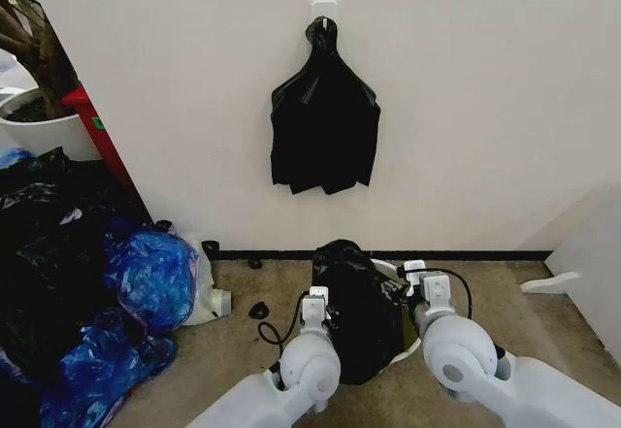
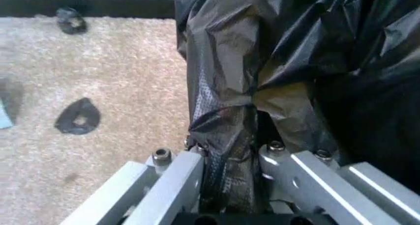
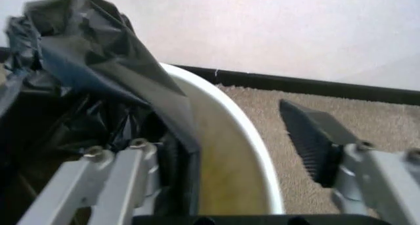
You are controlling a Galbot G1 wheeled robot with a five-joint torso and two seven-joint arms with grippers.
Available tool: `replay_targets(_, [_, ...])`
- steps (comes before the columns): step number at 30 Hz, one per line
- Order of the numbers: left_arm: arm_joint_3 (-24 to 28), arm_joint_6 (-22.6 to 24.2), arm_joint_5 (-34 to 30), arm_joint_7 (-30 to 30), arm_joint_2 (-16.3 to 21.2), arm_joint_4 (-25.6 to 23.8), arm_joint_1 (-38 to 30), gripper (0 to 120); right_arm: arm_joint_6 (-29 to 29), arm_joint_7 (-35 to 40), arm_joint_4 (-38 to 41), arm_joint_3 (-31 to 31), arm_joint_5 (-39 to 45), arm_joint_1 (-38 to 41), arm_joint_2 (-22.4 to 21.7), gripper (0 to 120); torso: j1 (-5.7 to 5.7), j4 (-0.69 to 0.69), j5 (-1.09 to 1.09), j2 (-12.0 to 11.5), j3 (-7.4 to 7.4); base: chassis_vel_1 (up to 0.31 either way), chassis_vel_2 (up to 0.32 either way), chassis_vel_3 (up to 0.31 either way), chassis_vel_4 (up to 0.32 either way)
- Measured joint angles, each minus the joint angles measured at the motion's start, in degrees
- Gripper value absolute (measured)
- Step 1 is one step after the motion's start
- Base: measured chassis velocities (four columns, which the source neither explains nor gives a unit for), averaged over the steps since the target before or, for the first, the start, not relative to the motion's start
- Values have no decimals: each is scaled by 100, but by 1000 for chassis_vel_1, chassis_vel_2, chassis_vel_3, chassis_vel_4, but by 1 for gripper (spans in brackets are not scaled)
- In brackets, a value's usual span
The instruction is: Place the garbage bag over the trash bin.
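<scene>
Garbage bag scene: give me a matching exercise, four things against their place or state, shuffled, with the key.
Things:
1. garbage bag
2. trash bin
3. left pincer
4. right pincer

Places or states:
A. open, straddling the white rim
B. draped over the bin, pinched on one side
C. on the carpet by the wall, partly covered
D. shut on a fold of black plastic

Pairs: 1-B, 2-C, 3-D, 4-A
</scene>
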Motion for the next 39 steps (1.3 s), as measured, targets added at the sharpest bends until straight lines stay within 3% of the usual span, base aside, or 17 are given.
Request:
replay_targets(3, [-88, -25, 86, 25, 34, -83, 61, 4, 0, -23, 15, -18, -1, -7, -18, 40, 0, 1, 0, 0, 0, 0, 0, 0, 0])
replay_targets(9, [-317, -194, 475, 310, 223, -329, 246, 3, 39, -64, 1, -79, -3, -44, 38, 14, 0, 1, 2, 0, 0, 0, 0, 0, 0])
replay_targets(11, [-348, -233, 553, 375, 248, -350, 272, 3, 48, -64, 10, -77, -3, -42, 40, 12, 0, 1, 1, 0, 0, 0, 0, 0, 0])
replay_targets(14, [-576, -576, 923, 766, 399, -486, 432, 2, 73, -63, 148, 31, 2, -30, 24, 0, 0, 2, 1, 0, 0, 0, 0, 0, 0])
replay_targets(19, [-766, -843, 1054, 1078, 553, -666, 529, 2, 77, -63, 396, 237, 77, -63, -62, 0, 0, 2, -1, 0, 0, 0, 0, 0, 0])
replay_targets(28, [-1232, -1239, 1371, 2017, 1027, -1190, 841, 2, 27, -135, 989, 1141, 505, -283, -259, 0, 0, 1, -1, 0, -1, 0, 0, 0, 0])
replay_targets(30, [-1526, -1507, 1704, 2748, 1383, -1412, 1145, 2, -94, -540, 899, 1696, 693, -314, -342, 0, 0, 1, 1, 0, -1, 0, 0, 0, 0])
replay_targets(34, [-1684, -1645, 1794, 3057, 1530, -1560, 1350, 2, -270, -959, 643, 1933, 807, -272, -421, 0, 0, 1, 0, 0, -1, 0, 0, 0, 0])
replay_targets(39, [-1928, -1984, 1996, 3457, 1699, -1755, 1640, 2, -898, -1675, 182, 2236, 1397, -289, -607, 0, 0, 1, 1, 0, 0, 0, 0, 0, 0])
